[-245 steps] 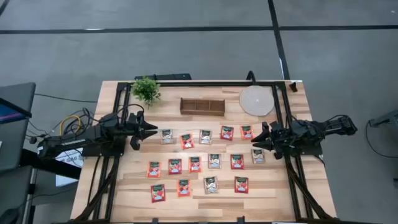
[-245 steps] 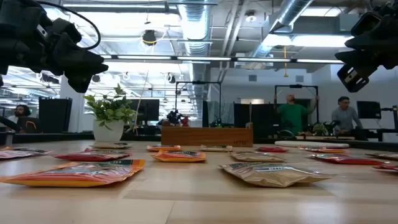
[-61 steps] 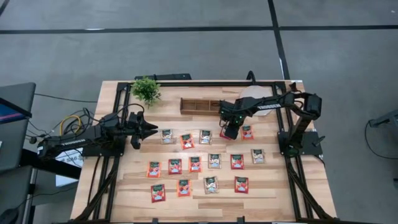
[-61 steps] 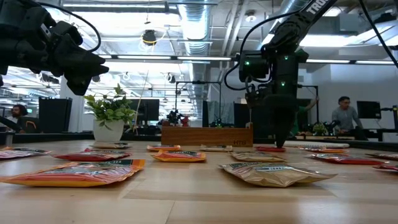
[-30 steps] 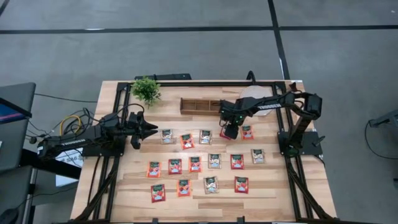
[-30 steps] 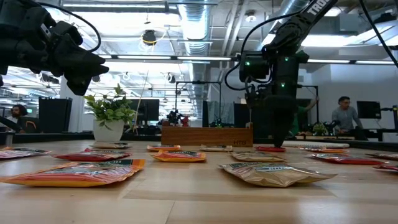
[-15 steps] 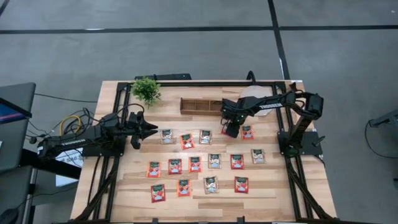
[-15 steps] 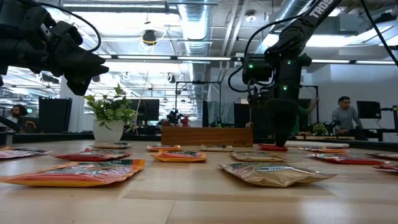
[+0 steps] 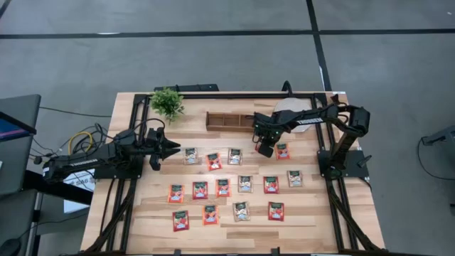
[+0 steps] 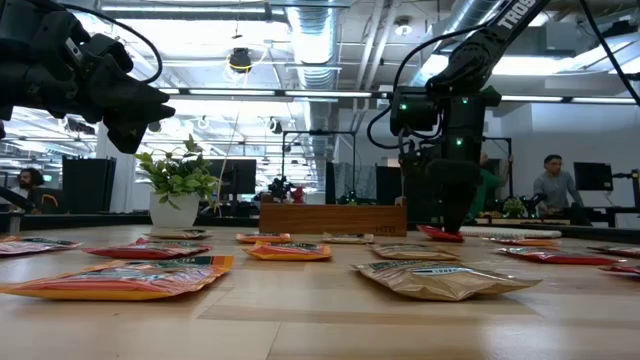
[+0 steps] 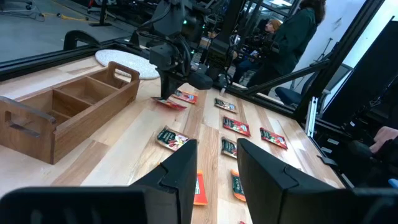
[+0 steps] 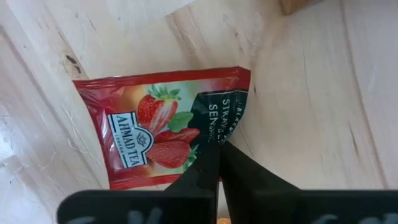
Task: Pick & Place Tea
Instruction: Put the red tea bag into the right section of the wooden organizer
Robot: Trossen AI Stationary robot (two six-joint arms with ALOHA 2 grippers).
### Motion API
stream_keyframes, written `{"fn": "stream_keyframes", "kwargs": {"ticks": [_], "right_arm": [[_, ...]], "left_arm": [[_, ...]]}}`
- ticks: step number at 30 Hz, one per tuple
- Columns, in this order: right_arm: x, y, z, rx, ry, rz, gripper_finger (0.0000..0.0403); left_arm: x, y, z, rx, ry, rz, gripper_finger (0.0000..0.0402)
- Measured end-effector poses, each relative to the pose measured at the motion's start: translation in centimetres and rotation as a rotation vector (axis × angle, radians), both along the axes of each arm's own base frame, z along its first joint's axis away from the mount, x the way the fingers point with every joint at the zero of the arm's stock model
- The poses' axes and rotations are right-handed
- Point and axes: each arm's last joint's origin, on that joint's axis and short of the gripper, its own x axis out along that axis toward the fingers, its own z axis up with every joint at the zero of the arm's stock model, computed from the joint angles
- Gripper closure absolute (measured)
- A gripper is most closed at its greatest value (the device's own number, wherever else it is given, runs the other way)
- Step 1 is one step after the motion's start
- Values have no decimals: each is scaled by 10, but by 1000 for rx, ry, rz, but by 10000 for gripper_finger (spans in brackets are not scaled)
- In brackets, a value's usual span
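Several red-orange and pale tea sachets (image 9: 222,187) lie flat in rows on the wooden table (image 9: 142,213). My right gripper (image 9: 264,150) points down in front of the wooden tray (image 9: 231,121) and is shut on a red strawberry sachet (image 12: 158,127), which also shows in the low view (image 10: 440,234) and the left wrist view (image 11: 169,102). In the high view the gripper hides that sachet. My left gripper (image 11: 217,167) waits open at the table's left side (image 9: 170,148), pointing level to the right, toward the nearest sachets. My right gripper pinches the red sachet between its two fingers (image 12: 202,171) at one side edge, next to the dark band (image 12: 217,118). The fingers come from above, pointing down. The dark-band end is tipped a little off the table, and the rest lies low over the wood.
The three-compartment tray stands just beyond the held sachet, with the round pale disc (image 9: 293,115) to its right and a potted plant (image 9: 167,103) at the far left. Another red sachet (image 9: 283,151) lies close on the right. People (image 10: 553,185) stand in the room behind.
My right gripper has moved across and down to the red sachet and shut on it. The sachet's gripped end has tipped up slightly from the table.
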Motion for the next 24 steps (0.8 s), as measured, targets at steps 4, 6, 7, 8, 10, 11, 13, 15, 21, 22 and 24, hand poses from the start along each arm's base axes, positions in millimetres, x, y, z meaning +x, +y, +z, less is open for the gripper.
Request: {"fn": "stream_keyframes", "kwargs": {"ticks": [4, 6, 7, 8, 10, 11, 13, 15, 21, 22, 24], "right_arm": [[-1, 1, 5, 29, 49, 4, 401], [-1, 2, 7, 43, 78, 7, 401], [0, 3, 9, 45, 84, 12, 400], [1, 4, 12, 46, 94, 19, 400], [3, 6, 16, 45, 105, 33, 402], [4, 9, 17, 46, 113, 41, 402], [6, 14, 20, 45, 125, 59, 402], [8, 19, 23, 11, 143, 75, 402], [11, 43, 34, -190, 267, 171, 402], [12, 47, 37, -225, 279, 183, 402], [16, 54, 41, -304, 281, 202, 402]], "left_arm": [[0, 0, 0, 0, 0, 0, 296], [0, 0, 0, 0, 0, 0, 296], [0, 0, 0, 0, 0, 0, 296], [0, 0, 0, -2, 0, 0, 296], [0, 0, 0, -3, 0, 0, 296], [0, 0, 0, -3, 0, 0, 296], [0, 0, 0, -3, 0, 0, 296], [0, 0, 0, -3, -1, 0, 296], [0, 0, 0, -3, 0, 0, 296], [0, 0, 0, -3, -1, 0, 296], [0, 0, 0, -3, 0, 0, 296]]}}
